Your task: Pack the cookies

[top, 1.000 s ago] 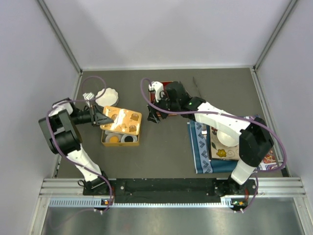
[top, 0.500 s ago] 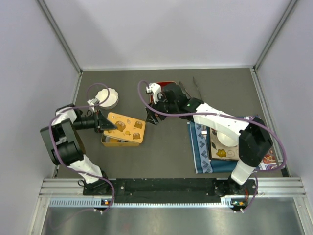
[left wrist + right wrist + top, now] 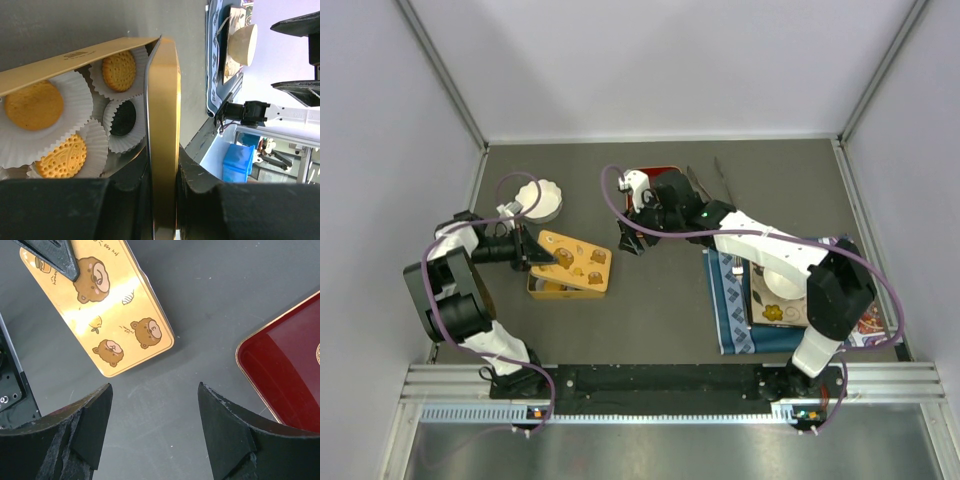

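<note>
Gripping the glossy gold lid by its rim, left end effector holds it tilted over dotted round cookies; right end effector wide open above the worktop

I see cookies inside the tin, lid tilted over it, its left edge in left gripper. Paper cups behind the tin, second tin to their right, cloth far right.

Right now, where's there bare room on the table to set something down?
The table is bare between the gold tin and the blue cloth, and in the far right corner behind that cloth. Crowded at left, where the left fingers hold the lid over the tin, and around the red tin.
</note>
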### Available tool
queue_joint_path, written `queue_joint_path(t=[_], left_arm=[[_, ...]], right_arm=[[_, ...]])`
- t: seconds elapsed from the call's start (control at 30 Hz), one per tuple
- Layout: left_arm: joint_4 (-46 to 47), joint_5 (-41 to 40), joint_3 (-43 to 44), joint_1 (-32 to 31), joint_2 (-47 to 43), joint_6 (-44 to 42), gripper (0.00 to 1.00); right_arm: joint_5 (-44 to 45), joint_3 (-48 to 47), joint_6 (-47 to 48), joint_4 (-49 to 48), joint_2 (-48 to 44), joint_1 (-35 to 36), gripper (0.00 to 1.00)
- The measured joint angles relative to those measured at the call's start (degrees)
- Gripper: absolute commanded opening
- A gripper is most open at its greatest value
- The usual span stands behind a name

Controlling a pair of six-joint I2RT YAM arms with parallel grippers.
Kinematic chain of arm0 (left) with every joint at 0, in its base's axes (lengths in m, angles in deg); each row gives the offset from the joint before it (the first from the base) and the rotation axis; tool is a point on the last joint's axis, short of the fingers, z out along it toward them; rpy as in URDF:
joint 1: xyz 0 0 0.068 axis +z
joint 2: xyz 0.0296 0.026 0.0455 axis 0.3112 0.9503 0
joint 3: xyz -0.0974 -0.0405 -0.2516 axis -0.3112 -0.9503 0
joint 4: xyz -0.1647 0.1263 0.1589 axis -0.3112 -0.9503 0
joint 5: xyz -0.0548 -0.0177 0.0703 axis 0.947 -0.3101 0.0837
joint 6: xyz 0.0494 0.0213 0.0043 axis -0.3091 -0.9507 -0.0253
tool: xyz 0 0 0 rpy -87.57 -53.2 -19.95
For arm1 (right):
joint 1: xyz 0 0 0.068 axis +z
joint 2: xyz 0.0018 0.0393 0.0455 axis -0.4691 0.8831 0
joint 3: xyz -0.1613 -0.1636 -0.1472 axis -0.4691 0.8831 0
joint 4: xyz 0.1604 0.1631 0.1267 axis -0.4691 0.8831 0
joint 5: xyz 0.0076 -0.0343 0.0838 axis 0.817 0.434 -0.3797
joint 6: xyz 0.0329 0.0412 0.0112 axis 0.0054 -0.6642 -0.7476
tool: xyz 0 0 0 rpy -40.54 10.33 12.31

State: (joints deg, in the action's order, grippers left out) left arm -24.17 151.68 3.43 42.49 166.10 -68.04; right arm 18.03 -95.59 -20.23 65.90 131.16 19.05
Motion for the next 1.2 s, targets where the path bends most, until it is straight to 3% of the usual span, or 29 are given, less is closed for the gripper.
queue_joint_path(t=[0.77, 1.2], left_arm=[[6.8, -0.6, -3.4, 0.2, -1.6, 7.8, 0.0], [6.8, -0.8, -3.6, 0.9, -1.6, 7.2, 0.0]], right_arm=[[0.5, -0.2, 0.0, -0.2, 5.3, 3.5, 0.69], [1.7, -7.2, 0.2, -0.2, 11.7, 5.8, 0.69]])
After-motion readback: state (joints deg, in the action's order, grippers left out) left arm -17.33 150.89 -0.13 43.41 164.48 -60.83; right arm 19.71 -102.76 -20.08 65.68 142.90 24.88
